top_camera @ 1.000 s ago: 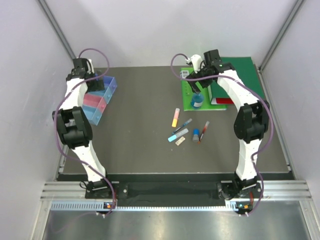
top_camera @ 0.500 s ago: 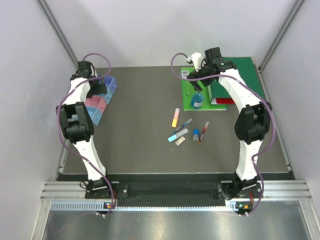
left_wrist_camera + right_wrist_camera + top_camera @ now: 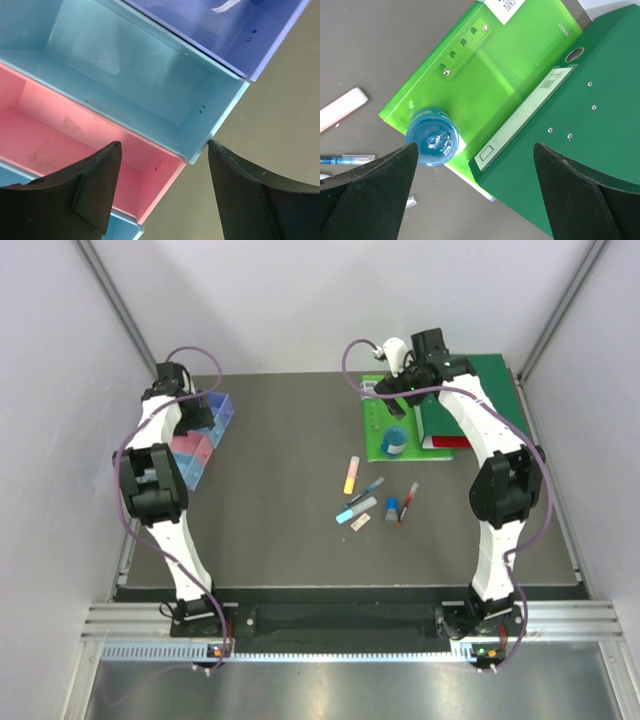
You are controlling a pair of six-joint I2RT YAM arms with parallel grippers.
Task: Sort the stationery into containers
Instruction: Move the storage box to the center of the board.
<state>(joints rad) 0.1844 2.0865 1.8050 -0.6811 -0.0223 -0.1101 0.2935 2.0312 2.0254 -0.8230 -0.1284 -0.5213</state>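
The four containers stand in a row at the left: purple bin, light blue bin, pink bin and blue bin. My left gripper hovers open and empty over the near corners of the pink and light blue bins. The round blue cup stands on the bright green folder. My right gripper hangs wide open above it, holding nothing. The orange-yellow highlighter, dark pen, light-blue marker, tan eraser, small blue cylinder and red pen lie mid-table.
A dark green binder lies against the bright green folder at the back right, partly over it. White walls close in the table on the left, the right and the far side.
My right gripper has drawn back from the blue cup toward the far edge. The left arm shifted slightly over the bins and its fingers have narrowed a little.
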